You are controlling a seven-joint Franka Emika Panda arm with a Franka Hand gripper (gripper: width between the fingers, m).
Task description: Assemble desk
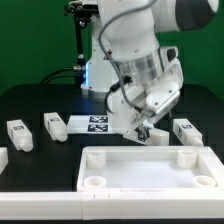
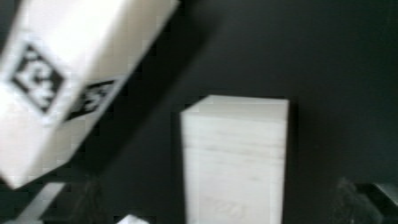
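Note:
The desk's wide rimmed panel (image 1: 150, 168) lies at the front, with round sockets at its corners. A blocky white leg (image 1: 153, 134) (image 2: 235, 150) lies on the black table just behind it. My gripper (image 1: 147, 124) (image 2: 217, 203) hangs over this leg and is open. In the wrist view a dark gap shows on each side between the leg and the fingers (image 2: 59, 203). Three more tagged legs lie on the table: two at the exterior view's left (image 1: 18, 135) (image 1: 55, 125) and one at the right (image 1: 186, 130).
The marker board (image 1: 95, 123) lies just to the exterior view's left of the gripper. In the wrist view the white tagged block seems to be another leg. The arm's white base stands behind, at the table's back.

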